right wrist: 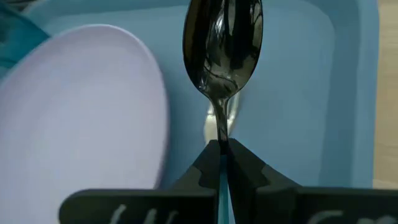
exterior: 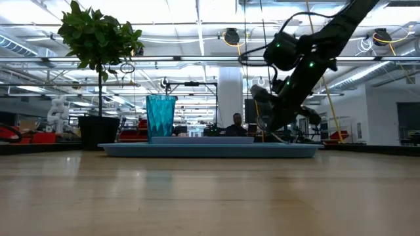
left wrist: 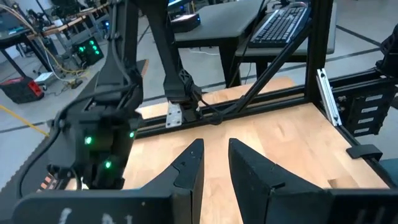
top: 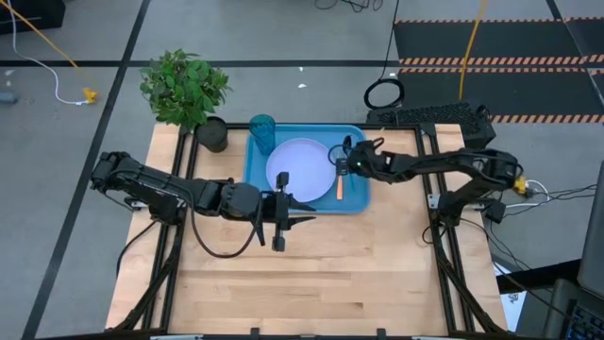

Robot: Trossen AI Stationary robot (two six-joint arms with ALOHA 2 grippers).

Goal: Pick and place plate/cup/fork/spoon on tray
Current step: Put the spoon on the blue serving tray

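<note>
My right gripper's fingers [right wrist: 219, 163] are pinched tight on the spoon [right wrist: 222, 56], the teal handle caught between them and the silver bowl pointing out ahead, hanging over the right-hand part of the tray [right wrist: 298, 93] between the plate [right wrist: 81, 106] and the tray's right rim. In the high view that gripper [top: 347, 156] sits right of centre, just above the fork [top: 340, 185], which already lies on the tray beside the plate's right edge. To finish this step well, I'd lower the spoon gently, keeping it level and roughly parallel to the fork, and set it on bare blue tray rather than across the fork or up on the plate's edge; from the wrist view I think the fork's head lies directly beneath the spoon's neck, though it's hard to be sure, so a slight shift toward the right rim looks wise before letting go. My left gripper [top: 281, 219] waits over the desk [top: 311, 274] just below the tray, its fingers [left wrist: 186, 171] slightly parted and holding nothing. Counting: one plate, one cup [top: 262, 130] standing in the tray's upper-left corner, one fork, one spoon, one tray, plus one potted plant [top: 185, 90] off the tray's upper left.
</note>
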